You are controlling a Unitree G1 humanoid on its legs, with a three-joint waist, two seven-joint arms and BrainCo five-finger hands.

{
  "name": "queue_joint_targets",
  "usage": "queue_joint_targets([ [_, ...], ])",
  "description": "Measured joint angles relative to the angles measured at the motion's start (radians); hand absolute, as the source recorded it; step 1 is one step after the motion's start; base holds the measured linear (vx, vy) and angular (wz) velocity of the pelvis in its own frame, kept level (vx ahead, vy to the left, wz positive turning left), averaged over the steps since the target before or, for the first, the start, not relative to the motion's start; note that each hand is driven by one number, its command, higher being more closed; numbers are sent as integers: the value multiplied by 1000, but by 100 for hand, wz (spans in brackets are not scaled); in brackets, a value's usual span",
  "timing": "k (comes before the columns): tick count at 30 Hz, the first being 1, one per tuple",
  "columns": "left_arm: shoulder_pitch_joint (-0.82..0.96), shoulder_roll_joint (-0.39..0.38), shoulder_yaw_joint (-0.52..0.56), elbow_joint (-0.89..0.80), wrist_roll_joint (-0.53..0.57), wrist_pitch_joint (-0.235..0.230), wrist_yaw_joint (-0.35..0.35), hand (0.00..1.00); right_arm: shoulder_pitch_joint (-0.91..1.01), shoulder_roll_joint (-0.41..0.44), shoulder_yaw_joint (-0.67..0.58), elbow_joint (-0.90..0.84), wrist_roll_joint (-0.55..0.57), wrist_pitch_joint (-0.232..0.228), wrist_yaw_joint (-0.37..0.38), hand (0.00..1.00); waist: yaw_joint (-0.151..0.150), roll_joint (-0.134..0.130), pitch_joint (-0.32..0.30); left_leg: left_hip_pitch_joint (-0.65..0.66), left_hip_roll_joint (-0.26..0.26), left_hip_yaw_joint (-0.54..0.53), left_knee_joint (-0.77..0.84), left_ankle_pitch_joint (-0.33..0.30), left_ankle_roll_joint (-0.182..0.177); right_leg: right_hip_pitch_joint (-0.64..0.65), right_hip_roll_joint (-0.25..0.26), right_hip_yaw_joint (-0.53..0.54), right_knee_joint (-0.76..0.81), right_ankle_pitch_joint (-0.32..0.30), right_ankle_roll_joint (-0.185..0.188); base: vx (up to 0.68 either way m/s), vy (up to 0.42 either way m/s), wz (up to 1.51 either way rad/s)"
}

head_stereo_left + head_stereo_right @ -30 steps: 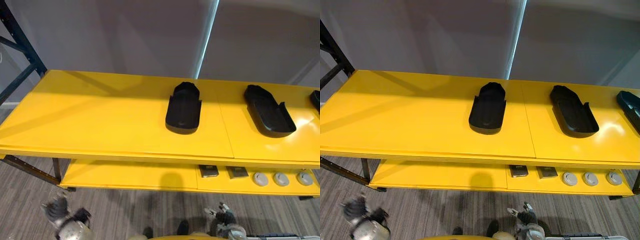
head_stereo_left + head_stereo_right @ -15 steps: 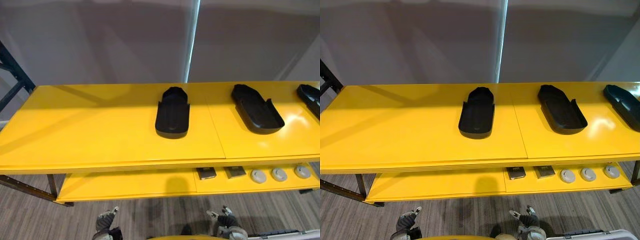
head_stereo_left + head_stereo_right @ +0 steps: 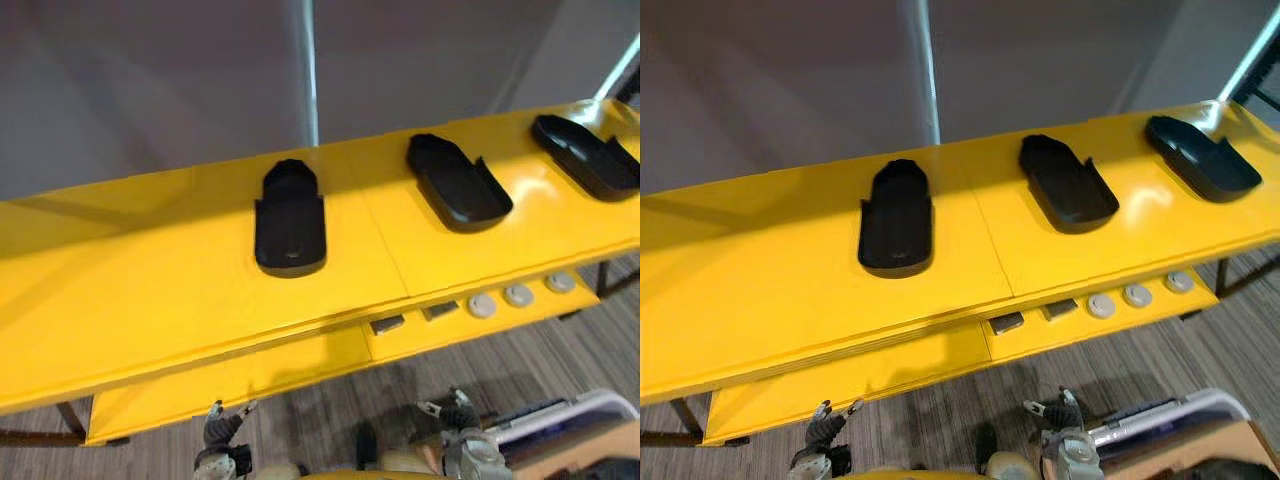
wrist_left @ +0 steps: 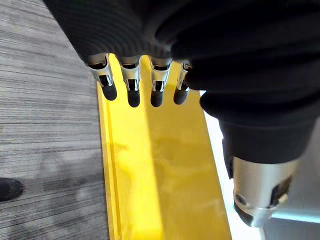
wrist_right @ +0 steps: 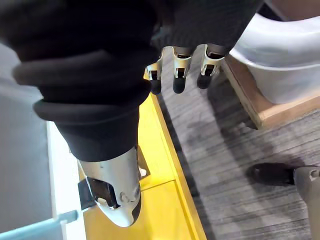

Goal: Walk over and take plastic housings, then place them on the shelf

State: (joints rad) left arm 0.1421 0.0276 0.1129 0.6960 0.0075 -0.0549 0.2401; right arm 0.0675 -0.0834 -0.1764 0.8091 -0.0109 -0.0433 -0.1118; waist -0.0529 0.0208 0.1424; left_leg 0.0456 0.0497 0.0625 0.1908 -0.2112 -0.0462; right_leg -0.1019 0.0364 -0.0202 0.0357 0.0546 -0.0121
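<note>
Before the yellow shelf, left hand and right hand hang straight-fingered, empty.

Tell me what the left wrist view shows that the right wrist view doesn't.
Left wrist view, not the right: the left hand, open, its fingers hanging in front of the shelf's edge. Right wrist view, not the left: the right hand, open, plus a white object and a wooden board. Both: the yellow shelf and the grey floor.
</note>
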Motion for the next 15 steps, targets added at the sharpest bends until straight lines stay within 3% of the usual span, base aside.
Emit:
queue_joint_targets([
  [2, -17, 1, 1, -11, 1, -4, 6, 0, -5, 17, 6, -22, -4, -1, -1, 0, 3, -8, 15, -17, -3, 58, 22, -38, 30, -53, 19, 81, 25, 22, 24, -104, 143, -143],
  [3, -23, 5, 1, -25, 1, -11, 7, 0, -19, 22, 30, -28, -10, 1, -1, 0, 11, -18, 34, -35, -5, 120, 47, -60, 52, -83, 32, 135, 18, 61, 44, -161, 149, -162],
  [4, -28, 9, 1, -29, 2, -12, 9, 0, -25, 24, 43, -33, -12, 5, -1, 0, 13, -29, 41, -50, -2, 159, 61, -62, 57, -95, 31, 153, -7, 90, 64, -279, 124, -161],
  [5, -31, 15, -1, -43, 4, -11, 14, 0, -36, 30, 62, -53, -21, 5, -2, 0, 10, -41, 48, -92, 0, 234, 81, -64, 86, -124, 9, 120, -40, 94, 83, -263, 65, -118],
  [6, -38, 15, -1, -45, 5, -11, 16, 0, -41, 31, 64, -50, -22, 5, -2, 0, 14, -40, 54, -106, 4, 262, 88, -65, 90, -160, -2, 56, 11, 68, 72, -284, 71, -127],
  [8, -44, 13, -1, -45, 6, -7, 16, 0, -26, 36, 71, -48, -31, 9, 0, 0, 14, -25, 75, -87, 27, 341, 87, -60, 100, -198, -51, -110, 359, -117, 38, -131, 60, -100],
  [10, -27, 16, -1, -49, 7, -7, 16, 0, 12, 48, 77, -47, -34, 8, 3, 0, 14, -27, 73, -63, 37, 369, 95, -59, 100, -132, -70, -120, 503, -223, 51, -61, 10, -57],
  [11, -27, 24, -1, -49, 7, -7, 15, 0, 30, 52, 76, -38, -40, 8, 3, 0, 12, -42, 63, -68, 35, 382, 107, -59, 100, -78, -94, -122, 547, -280, 60, -61, -43, -35],
  [13, -30, 34, 1, -49, 8, -4, 14, 0, 34, 51, 77, -11, -42, 9, 3, 0, 18, -70, 47, -84, 33, 410, 142, -59, 100, -4, -139, -139, 495, -310, 69, -61, -136, -62],
  [15, -29, 36, 7, -37, 9, 6, 16, 0, -2, 37, 77, 0, -53, 8, 3, 0, 44, -82, 37, -112, 48, 409, 177, -50, 83, 33, -110, -107, 312, -318, 65, -102, -209, -136],
])
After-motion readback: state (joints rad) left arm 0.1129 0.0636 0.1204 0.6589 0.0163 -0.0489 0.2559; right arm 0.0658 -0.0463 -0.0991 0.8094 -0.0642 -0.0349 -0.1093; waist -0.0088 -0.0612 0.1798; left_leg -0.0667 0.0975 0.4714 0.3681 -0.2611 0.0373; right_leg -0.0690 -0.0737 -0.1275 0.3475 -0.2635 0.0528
